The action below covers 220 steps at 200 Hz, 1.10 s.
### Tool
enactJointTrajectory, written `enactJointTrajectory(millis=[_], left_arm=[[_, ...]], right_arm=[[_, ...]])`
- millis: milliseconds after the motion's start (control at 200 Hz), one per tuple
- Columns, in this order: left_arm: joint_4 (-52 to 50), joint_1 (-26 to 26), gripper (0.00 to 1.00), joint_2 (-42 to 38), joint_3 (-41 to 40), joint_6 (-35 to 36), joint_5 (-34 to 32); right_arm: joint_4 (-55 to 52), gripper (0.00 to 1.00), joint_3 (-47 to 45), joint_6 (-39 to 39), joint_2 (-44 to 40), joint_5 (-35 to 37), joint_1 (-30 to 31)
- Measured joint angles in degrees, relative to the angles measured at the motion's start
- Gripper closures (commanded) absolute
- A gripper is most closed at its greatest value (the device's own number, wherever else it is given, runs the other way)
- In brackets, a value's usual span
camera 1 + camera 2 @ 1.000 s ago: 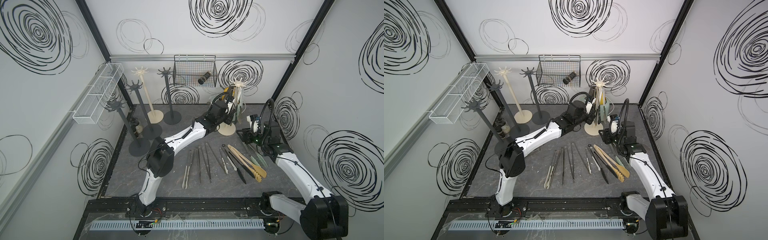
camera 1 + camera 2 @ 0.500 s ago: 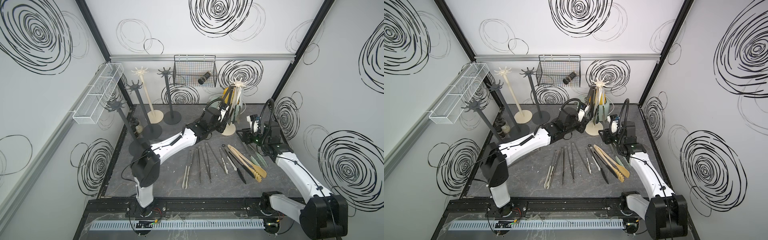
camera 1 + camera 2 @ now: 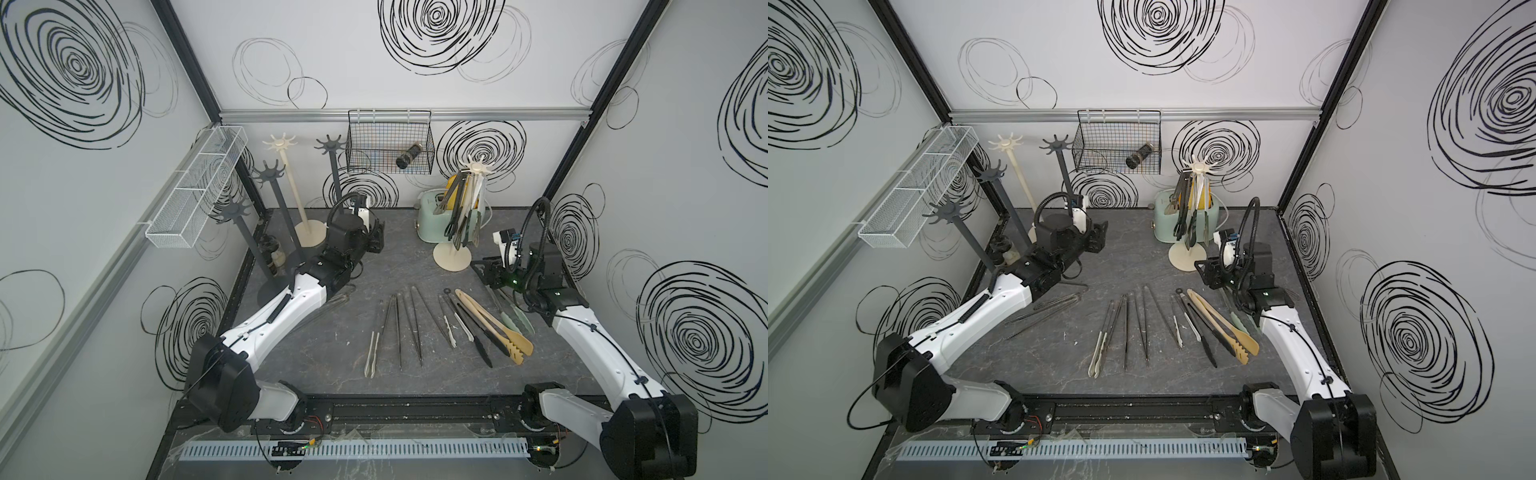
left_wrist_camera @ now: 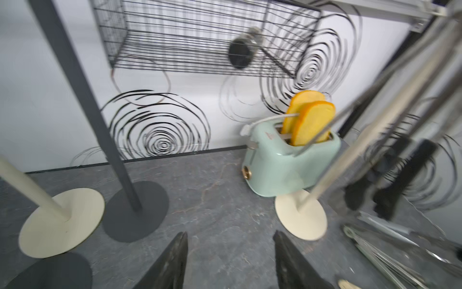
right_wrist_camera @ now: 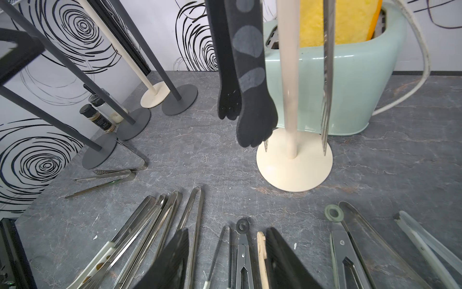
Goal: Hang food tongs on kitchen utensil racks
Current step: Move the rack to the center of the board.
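Observation:
Several food tongs point(image 3: 399, 328) lie in a fan on the grey table, with a beige wooden pair point(image 3: 494, 328) at the right. More tongs point(image 3: 459, 220) hang from the cream rack point(image 3: 451, 257) at the back right. Another cream rack point(image 3: 282, 143) and three dark grey racks point(image 3: 266, 174) stand at the back left. My left gripper point(image 4: 230, 234) is open and empty, out in front of those racks point(image 3: 378, 239). My right gripper point(image 5: 228, 230) is open well above the handle ends of lying tongs point(image 5: 242, 247), holding nothing.
A mint toaster point(image 3: 430, 216) with bread stands behind the loaded rack. A black wire basket point(image 3: 390, 141) hangs on the back wall and a white mesh tray point(image 3: 195, 191) on the left wall. Spice jars point(image 3: 274, 253) sit by the left edge. Steel tongs point(image 3: 1054, 305) lie under my left arm.
My left arm has drawn back leftward from the right cream rack while its gripper opened; the tongs stay hanging there. My right arm has hardly moved.

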Motion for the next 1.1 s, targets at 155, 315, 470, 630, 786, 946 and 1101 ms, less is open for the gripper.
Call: enactJointTrajectory(millis=[155,315,470,630,786,946,1101], left_arm=[[7.8,8.7,0.26,5.7,-0.3,0.1,3.2],[16.2,14.4,0.22,12.7,0.2,1.2,7.1],[22.3,17.4,0.21,18.6,2.1,2.8,10.7],[28.6,19.3,0.21,23.4,4.6,4.3,15.1],[31.8,21.2,0.22,28.0,8.9,4.7,17.9],[33.4,22.8,0.23,32.7,13.0,5.2,19.8],[34.2,23.0,0.24,37.3,17.7,6.0,21.5]], right_arm=[[0.0,0.47,-0.5,0.0,-0.2,-0.2,0.1],[0.0,0.47,-0.7,-0.1,-0.2,-0.2,0.5],[0.0,0.46,-0.7,-0.1,-0.2,-0.2,0.5],[0.0,0.45,-0.7,-0.1,0.0,-0.1,0.6],[0.0,0.43,-0.7,-0.1,0.1,-0.1,0.8],[0.0,0.43,-0.7,-0.1,0.3,0.2,0.9],[0.0,0.43,-0.7,-0.1,1.8,0.3,0.9]])
